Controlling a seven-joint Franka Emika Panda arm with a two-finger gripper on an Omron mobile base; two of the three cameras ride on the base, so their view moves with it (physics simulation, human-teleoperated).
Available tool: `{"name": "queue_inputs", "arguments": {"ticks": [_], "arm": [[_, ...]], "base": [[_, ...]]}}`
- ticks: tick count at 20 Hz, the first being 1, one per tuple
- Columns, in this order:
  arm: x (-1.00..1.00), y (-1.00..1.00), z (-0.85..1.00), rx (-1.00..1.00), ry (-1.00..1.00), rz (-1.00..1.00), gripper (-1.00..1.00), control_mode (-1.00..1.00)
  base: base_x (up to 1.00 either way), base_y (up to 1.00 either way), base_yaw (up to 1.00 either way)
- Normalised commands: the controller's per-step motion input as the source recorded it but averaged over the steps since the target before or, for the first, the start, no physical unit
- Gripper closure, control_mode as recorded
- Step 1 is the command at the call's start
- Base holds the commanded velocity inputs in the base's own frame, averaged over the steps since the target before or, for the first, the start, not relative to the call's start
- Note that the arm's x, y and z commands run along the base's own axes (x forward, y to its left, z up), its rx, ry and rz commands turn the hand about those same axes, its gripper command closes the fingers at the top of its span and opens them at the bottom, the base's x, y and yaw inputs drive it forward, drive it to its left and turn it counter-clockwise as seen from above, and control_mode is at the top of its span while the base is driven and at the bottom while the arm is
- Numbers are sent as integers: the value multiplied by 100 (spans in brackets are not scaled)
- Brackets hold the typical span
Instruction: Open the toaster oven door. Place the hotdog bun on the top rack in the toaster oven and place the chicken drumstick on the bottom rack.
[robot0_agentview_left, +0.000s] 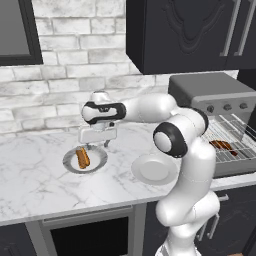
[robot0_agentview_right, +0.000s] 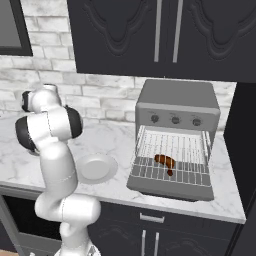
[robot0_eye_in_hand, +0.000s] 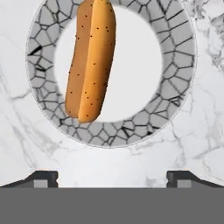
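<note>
The hotdog bun (robot0_eye_in_hand: 91, 59), orange-tan with a darker strip, lies on a small plate with a grey mosaic rim (robot0_eye_in_hand: 175, 100). My gripper (robot0_eye_in_hand: 112, 178) hangs open just above that plate, to one side of the bun (robot0_agentview_left: 82, 157), with nothing between its fingertips (robot0_eye_in_hand: 43, 177). From the left base camera the gripper (robot0_agentview_left: 96, 145) is over the plate's far edge. The toaster oven (robot0_agentview_right: 177, 105) stands at the right with its door (robot0_agentview_right: 165, 190) folded down flat. The chicken drumstick (robot0_agentview_right: 165, 161) rests on a wire rack that reaches out over the door (robot0_agentview_left: 235, 167).
An empty white plate (robot0_agentview_left: 154, 169) sits on the marble counter between the bun's plate and the oven. Black cabinets (robot0_agentview_right: 165, 35) hang above the oven. A brick wall runs behind the counter, and the counter's front edge is near the plates.
</note>
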Motion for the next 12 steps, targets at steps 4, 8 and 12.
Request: {"name": "queue_inputs", "arguments": {"ticks": [4, 8, 12], "arm": [[44, 24, -32, 0, -6, 0, -100, -100], [33, 19, -25, 0, -1, 0, -100, -100], [36, 44, -37, 0, 0, 0, -100, -100]], "base": [[0, 0, 0], [0, 0, 0], [0, 0, 0]]}}
